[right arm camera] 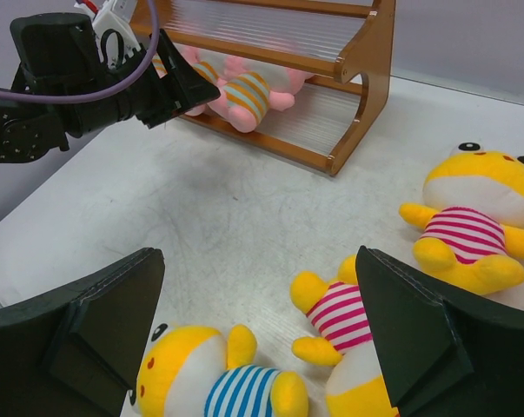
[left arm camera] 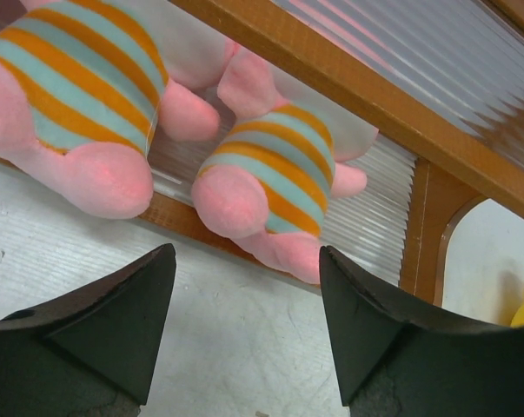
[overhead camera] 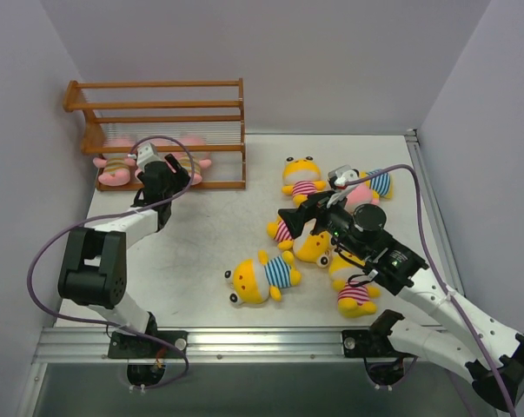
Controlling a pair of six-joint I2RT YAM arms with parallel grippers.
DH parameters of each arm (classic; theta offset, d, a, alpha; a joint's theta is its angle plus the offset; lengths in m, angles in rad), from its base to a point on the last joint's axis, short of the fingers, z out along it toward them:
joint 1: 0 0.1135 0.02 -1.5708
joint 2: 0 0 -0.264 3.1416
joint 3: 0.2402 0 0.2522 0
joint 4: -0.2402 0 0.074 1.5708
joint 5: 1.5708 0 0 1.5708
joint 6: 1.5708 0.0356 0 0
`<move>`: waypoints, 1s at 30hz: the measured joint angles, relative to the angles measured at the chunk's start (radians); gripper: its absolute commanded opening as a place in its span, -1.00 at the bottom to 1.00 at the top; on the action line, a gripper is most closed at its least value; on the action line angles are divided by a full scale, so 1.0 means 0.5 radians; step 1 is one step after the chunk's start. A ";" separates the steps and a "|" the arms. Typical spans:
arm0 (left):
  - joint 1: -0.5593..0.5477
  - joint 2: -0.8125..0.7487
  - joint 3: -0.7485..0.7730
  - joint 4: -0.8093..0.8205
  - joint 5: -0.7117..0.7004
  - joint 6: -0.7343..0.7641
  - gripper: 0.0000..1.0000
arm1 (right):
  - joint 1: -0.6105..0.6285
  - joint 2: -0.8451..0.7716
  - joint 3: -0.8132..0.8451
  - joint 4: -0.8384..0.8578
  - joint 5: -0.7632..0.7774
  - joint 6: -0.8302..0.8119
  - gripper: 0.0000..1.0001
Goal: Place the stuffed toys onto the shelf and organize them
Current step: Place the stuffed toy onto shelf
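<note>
Though left claw (left arm camera: 247, 256) and right claw (right arm camera: 260, 254) apart and empty, pink toys (left arm camera: 270, 174) on the shelf (overhead camera: 157, 84), bottom tier.

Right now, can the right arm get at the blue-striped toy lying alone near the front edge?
Probably yes: the right gripper hangs open close by, the blue-striped toy lies alone, nothing on it or in between.
</note>
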State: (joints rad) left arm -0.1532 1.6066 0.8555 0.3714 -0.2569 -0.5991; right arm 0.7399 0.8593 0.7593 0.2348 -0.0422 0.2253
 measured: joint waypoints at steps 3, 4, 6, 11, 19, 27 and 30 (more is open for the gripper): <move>0.000 0.038 0.014 0.040 -0.019 -0.001 0.43 | 0.000 0.000 -0.001 0.000 -0.002 -0.014 0.95; 0.000 0.049 0.014 0.062 -0.023 -0.001 0.42 | 0.000 0.000 -0.001 0.001 -0.002 -0.019 0.95; 0.000 0.071 0.014 0.099 -0.030 -0.011 0.39 | 0.000 0.000 -0.005 0.006 -0.001 -0.023 0.95; 0.004 0.123 0.010 0.197 -0.034 -0.060 0.34 | 0.000 0.004 -0.014 0.016 -0.006 -0.035 0.95; 0.031 0.156 -0.014 0.313 -0.034 -0.111 0.32 | -0.002 0.021 -0.030 0.031 -0.017 -0.042 0.95; 0.062 0.208 -0.014 0.320 -0.031 -0.159 0.21 | -0.002 0.024 -0.031 0.032 -0.018 -0.047 0.95; 0.079 0.226 -0.014 0.323 -0.014 -0.168 0.14 | -0.002 0.028 -0.031 0.031 -0.019 -0.056 0.95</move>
State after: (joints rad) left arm -0.1139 1.7195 0.8486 0.5327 -0.2642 -0.6830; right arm 0.7391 0.8734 0.7441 0.2504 -0.0517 0.1974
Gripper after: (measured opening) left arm 0.590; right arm 0.975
